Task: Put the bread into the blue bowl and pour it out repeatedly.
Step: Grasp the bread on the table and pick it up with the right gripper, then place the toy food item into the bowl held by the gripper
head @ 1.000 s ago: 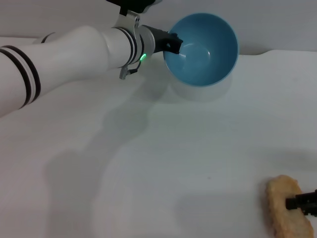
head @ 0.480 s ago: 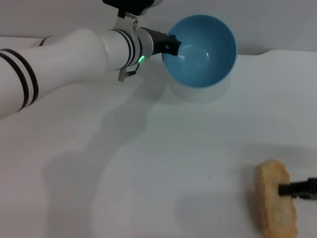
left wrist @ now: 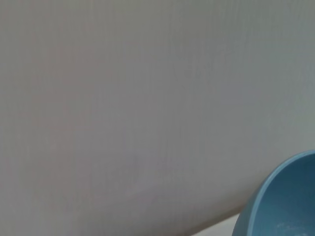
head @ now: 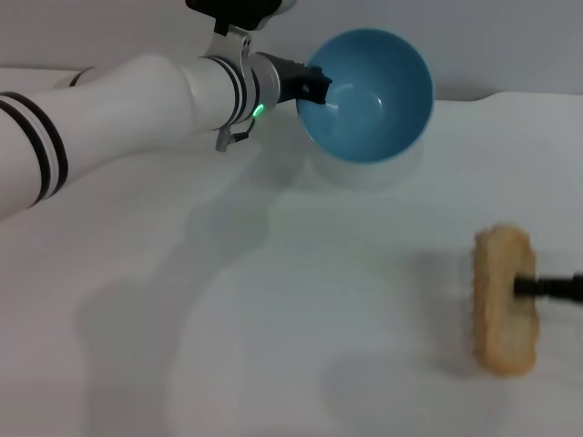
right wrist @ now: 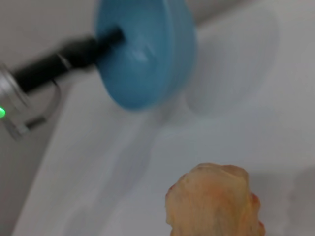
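The right gripper (head: 526, 288) is clamped on the bread (head: 502, 300), carried clear of the white table (head: 273, 328), well apart from the blue bowl (head: 369, 91). The left gripper (head: 314, 86) pinches that bowl's rim, holding it raised and tilted toward the loaf. Best to bring the loaf over the open mouth before letting go. No writing is legible.

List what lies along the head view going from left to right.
Left arm → left tool clamped on the bowl's rim → blue bowl, held tilted above the table → bread → right tool gripping the bread at the right edge.
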{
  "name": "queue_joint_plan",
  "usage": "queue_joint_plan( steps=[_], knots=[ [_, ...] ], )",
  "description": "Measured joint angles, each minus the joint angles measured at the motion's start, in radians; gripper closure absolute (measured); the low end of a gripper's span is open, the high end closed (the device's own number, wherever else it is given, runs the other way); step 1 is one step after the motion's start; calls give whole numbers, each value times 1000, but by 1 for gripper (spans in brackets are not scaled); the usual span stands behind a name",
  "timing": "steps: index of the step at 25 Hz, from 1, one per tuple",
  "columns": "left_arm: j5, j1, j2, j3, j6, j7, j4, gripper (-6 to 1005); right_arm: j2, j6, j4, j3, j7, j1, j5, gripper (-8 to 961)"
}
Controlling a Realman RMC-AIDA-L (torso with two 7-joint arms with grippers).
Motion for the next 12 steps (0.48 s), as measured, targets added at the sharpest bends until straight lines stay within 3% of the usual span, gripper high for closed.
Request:
queue_joint_plan(
  steps=[8, 12],
  knots=[
    [0, -9, 4, 9, 99, 0, 13, 1001, -14, -35, -133, 5, -11, 29, 132, 814],
    [0, -10, 1, 15, 125, 0, 24, 1001, -32, -36, -160, 5, -11, 40, 236, 831]
  ],
)
